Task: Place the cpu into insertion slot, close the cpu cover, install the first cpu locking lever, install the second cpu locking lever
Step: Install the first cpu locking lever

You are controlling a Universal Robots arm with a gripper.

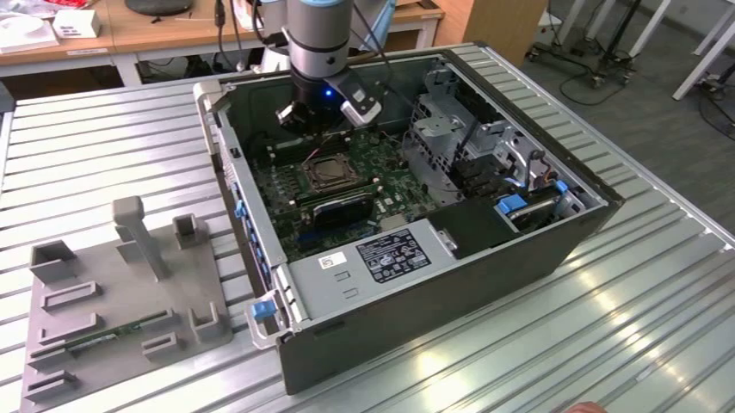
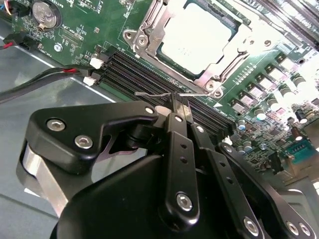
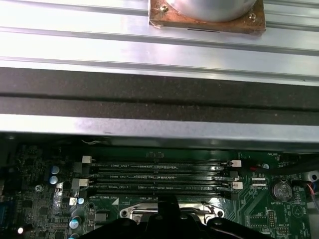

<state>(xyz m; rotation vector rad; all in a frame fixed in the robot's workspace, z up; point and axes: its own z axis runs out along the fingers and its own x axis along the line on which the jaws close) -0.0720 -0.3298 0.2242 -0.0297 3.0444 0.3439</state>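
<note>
We record: ribbed metal table (image 1: 103,146), pale glare streaking its near edge. Beyond its far edge, wooden desks (image 1: 172,33). Past the table's far corner at the exterior view's right, grey floor (image 1: 649,82), carrying what we take for castored stand bases (image 1: 571,62); white frame legs (image 1: 714,47).

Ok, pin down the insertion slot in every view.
Exterior view: insertion slot, mid-motherboard inside the open computer case.
Second wrist view: insertion slot beside the memory slots.
First wrist view: its silvery rim, beside the memory slots.
Shared landmark: the memory slots.
</note>
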